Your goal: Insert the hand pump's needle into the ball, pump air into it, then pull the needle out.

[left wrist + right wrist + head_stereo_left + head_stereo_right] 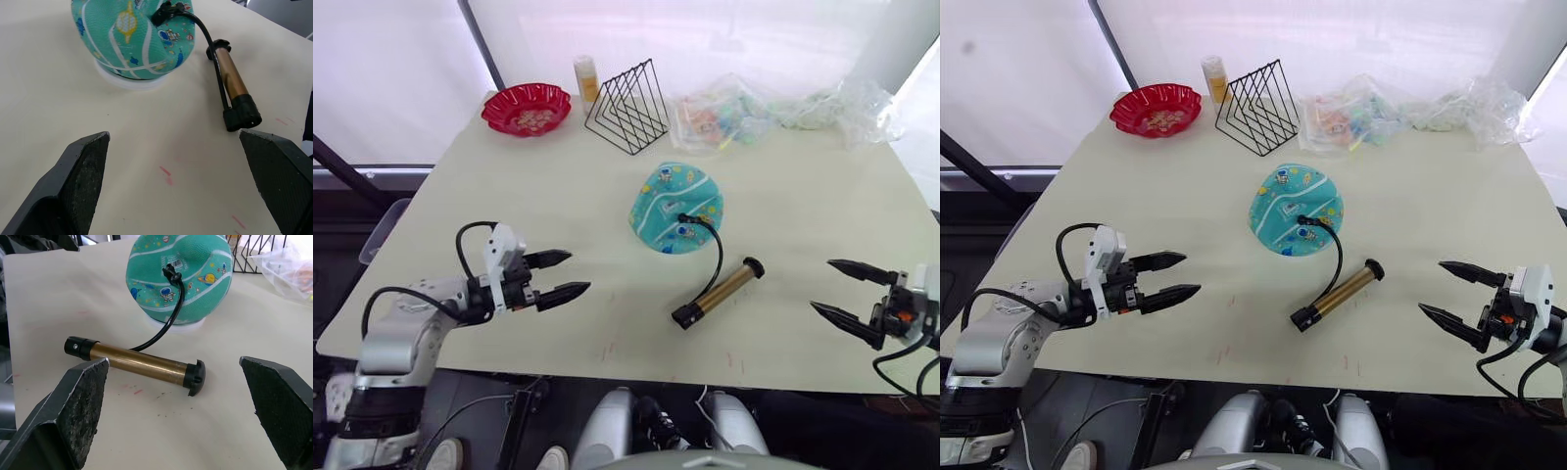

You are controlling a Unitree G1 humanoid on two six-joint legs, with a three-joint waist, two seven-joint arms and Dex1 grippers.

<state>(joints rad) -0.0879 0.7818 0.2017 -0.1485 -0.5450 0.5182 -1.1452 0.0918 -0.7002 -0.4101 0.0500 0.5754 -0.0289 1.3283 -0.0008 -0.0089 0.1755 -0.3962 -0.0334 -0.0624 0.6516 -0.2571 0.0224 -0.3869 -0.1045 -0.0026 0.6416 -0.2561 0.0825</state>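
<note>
The teal ball [675, 208] with white stripes rests mid-table on a small white ring and looks partly sunken. The bronze hand pump [720, 292] lies on the table just in front of it. Its black hose [716, 250] arcs up to the ball's top, where the hose end [171, 272] sits against the ball. The needle itself is hidden there. My left gripper [578, 272] hovers open near the front left, well apart from the ball. Off to the front right, my right gripper [821, 284] is open too, a short way from the pump's handle end.
At the table's far edge stand a red scalloped bowl [526, 108], a small yellow bottle [586, 78], a black wire rack [628, 106] and crumpled clear plastic bags [744, 113]. The table's front edge [607, 377] runs just below both grippers.
</note>
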